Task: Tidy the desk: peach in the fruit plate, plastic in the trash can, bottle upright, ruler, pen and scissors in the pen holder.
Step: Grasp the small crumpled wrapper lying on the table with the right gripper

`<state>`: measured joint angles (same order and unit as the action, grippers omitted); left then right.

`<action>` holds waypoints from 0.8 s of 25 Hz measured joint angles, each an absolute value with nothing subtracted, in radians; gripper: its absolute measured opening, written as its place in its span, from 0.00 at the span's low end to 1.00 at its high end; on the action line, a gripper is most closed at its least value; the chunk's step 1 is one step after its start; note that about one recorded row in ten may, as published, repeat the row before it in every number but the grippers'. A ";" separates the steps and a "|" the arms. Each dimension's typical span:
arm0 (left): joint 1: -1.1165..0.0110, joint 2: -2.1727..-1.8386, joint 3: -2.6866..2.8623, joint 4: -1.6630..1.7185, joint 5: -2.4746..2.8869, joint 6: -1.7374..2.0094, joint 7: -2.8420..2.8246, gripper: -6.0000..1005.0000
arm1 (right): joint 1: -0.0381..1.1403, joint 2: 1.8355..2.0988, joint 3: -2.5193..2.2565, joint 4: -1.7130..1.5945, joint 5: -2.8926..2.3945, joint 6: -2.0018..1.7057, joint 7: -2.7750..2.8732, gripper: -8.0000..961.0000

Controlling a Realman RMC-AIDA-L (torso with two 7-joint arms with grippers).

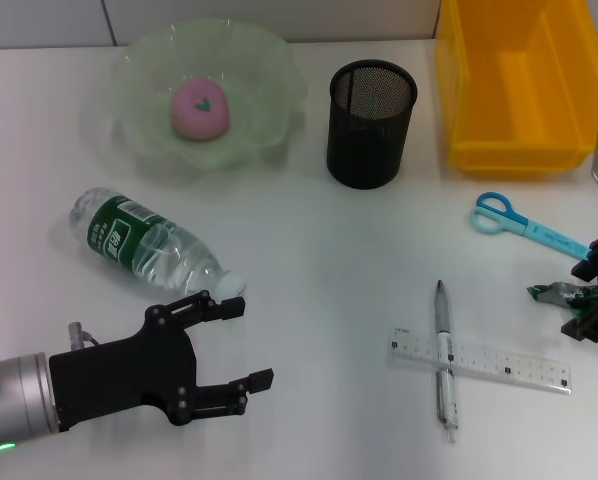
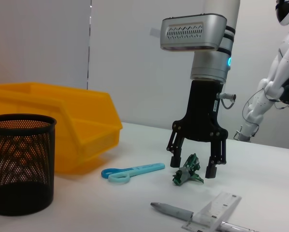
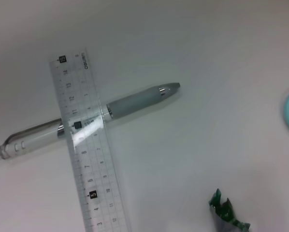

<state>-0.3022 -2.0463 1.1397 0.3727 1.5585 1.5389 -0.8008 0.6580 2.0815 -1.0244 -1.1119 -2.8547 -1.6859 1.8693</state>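
I count one bottle [image 1: 151, 246] lying, cap toward my left gripper [image 1: 236, 344], fingers wide. Right gripper [image 2: 197, 165] spread astride one plastic scrap [image 2: 187, 171]. One pen [image 1: 445, 358] crosses one ruler [image 1: 479, 361].

The head view looks steeply down over the whole worktop [image 1: 309, 260]. The left wrist view sits low, looking level across it past the pen holder [image 2: 20, 162] toward the right gripper [image 2: 192, 167], whose fingers [image 2: 212, 166] straddle the plastic [image 2: 188, 170]. The right wrist view looks straight down, close. All three share the ruler [image 3: 84, 145] crossing the pen [image 3: 93, 118].
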 joint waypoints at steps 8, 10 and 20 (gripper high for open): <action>-0.302 -2.047 1.141 0.373 1.558 1.537 -0.801 0.85 | 0.658 2.082 -1.026 -1.112 -2.856 -1.686 1.872 0.86; -0.302 -2.047 1.141 0.373 1.558 1.537 -0.801 0.85 | 0.658 2.082 -1.026 -1.115 -2.856 -1.686 1.874 0.86; -0.300 -2.048 1.139 0.373 1.558 1.539 -0.801 0.85 | 0.655 2.082 -1.026 -1.119 -2.856 -1.685 1.875 0.85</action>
<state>-0.3003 -2.0478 1.1394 0.3727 1.5585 1.5389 -0.8008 0.6553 2.0815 -1.0263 -1.1187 -2.8563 -1.6853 1.8751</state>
